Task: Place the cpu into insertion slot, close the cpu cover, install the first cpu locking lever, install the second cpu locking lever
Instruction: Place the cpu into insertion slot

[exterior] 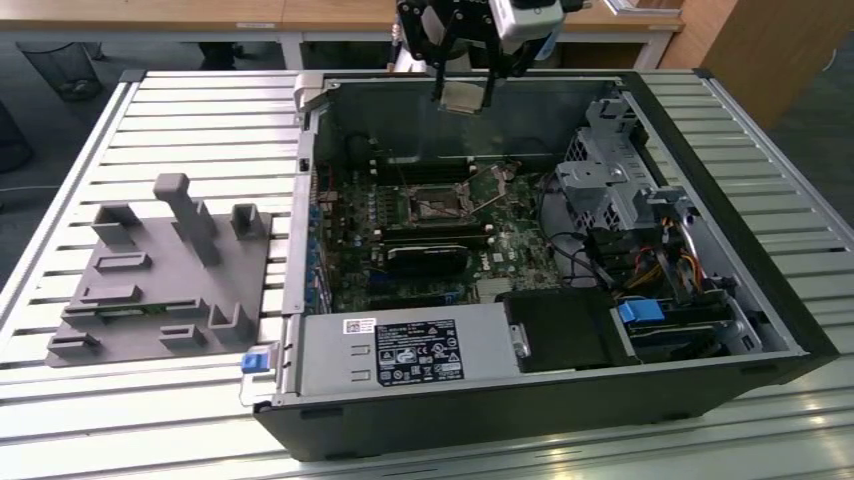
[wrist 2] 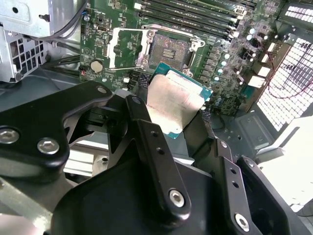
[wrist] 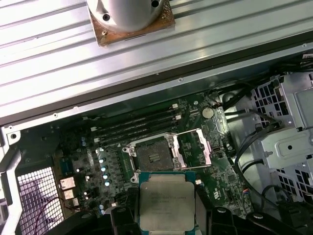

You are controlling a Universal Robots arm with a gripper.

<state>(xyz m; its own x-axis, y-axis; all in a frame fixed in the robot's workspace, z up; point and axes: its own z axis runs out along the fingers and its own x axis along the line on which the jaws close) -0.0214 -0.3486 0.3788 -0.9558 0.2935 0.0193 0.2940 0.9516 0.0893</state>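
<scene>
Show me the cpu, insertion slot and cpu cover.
cpu (wrist: pixel 166 200), first wrist view, middle of metal top.
insertion slot (wrist: pixel 152 156), first wrist view, dark socket centre.
cpu cover (wrist: pixel 206 149), first wrist view, frame's outer bar.

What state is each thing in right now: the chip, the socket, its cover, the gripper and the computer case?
gripper: shut on the chip.
chip: held in the air, not yet in the socket.
socket: open, empty.
cover: swung open beside the socket.
computer case: side open.

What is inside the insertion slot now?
Nothing: the insertion slot shows its bare dark contact bed, the cpu cover swung open beside it. The cpu is clamped in the gripper, hiding the board beneath it.
</scene>
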